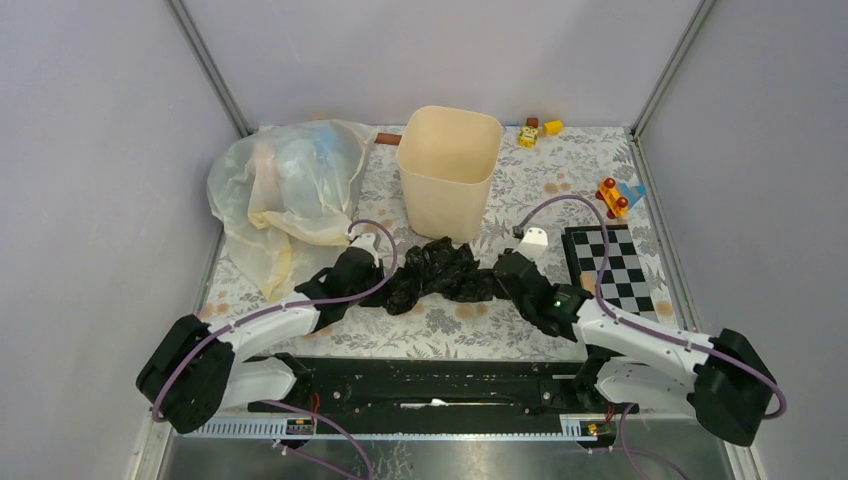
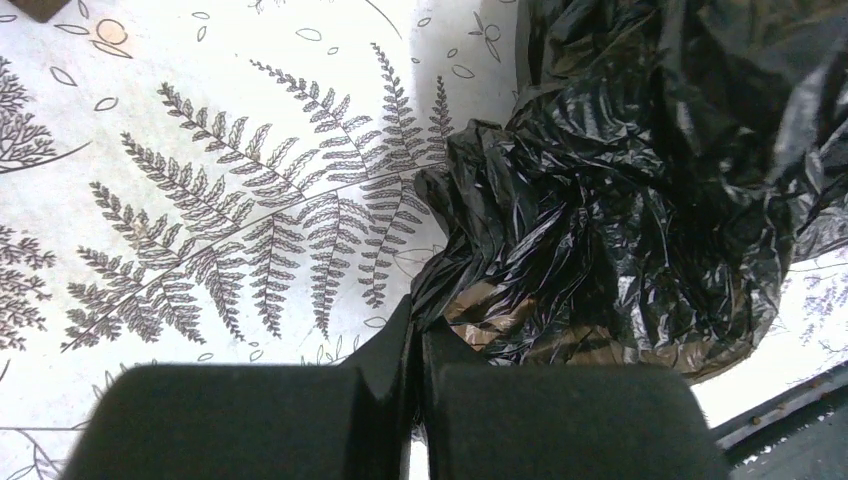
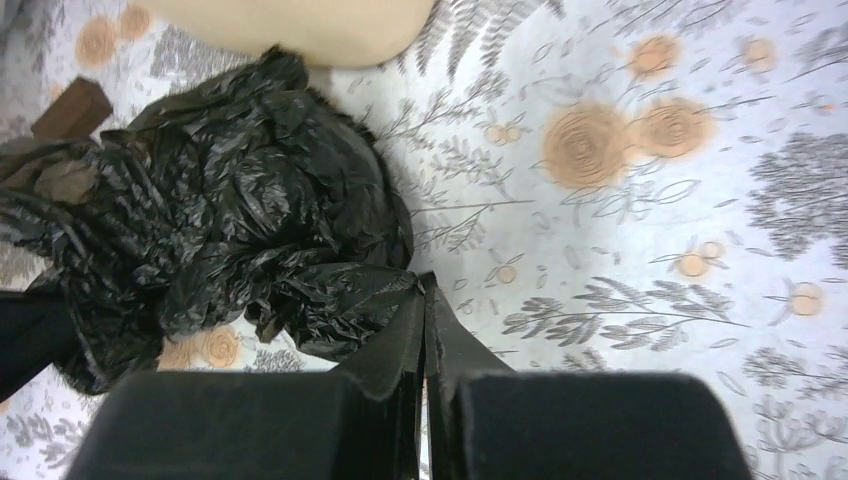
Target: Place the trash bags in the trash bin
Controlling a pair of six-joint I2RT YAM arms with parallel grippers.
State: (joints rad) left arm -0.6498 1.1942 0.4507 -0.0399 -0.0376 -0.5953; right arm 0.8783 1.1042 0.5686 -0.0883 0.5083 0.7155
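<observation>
The black trash bag lies crumpled on the floral table cover, just in front of the cream-beige trash bin, which stands upright and open. My left gripper is at the bag's left end. In the left wrist view the left gripper is shut, with a fold of the glossy black film pinched at its tips. My right gripper is at the bag's right end. In the right wrist view the right gripper is shut on a corner of the bag. The bin's base shows at the top.
A translucent whitish-yellow bulging bag lies at the back left, beside the bin. A checkerboard lies on the right, with small toys behind it and more toys at the back wall. A brown block lies beside the black bag.
</observation>
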